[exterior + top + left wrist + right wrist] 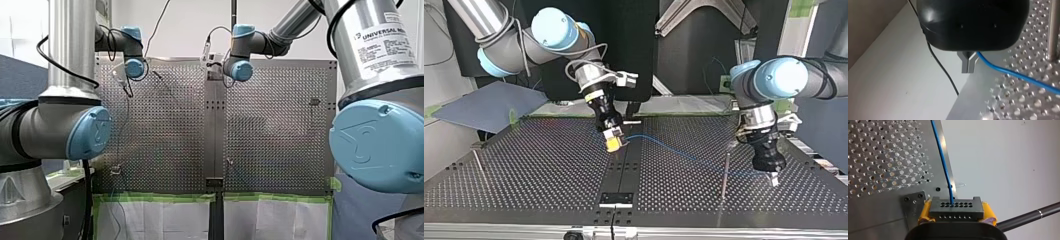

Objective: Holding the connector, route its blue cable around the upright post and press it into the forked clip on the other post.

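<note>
Connector (956, 206), a dark grey rectangular block with rows of holes, is clamped between the yellow pads of my right end effector (956, 213), above the middle strip of the perforated metal desk (524, 170). Its thin blue cable (944, 167) runs across the desk to my left end effector (968, 65), whose metal fingers are pinched together on it, near a slim upright metal post (725, 170).

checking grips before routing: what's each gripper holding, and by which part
The right gripper holds the connector by its sides; the left gripper pinches the cable.
</note>
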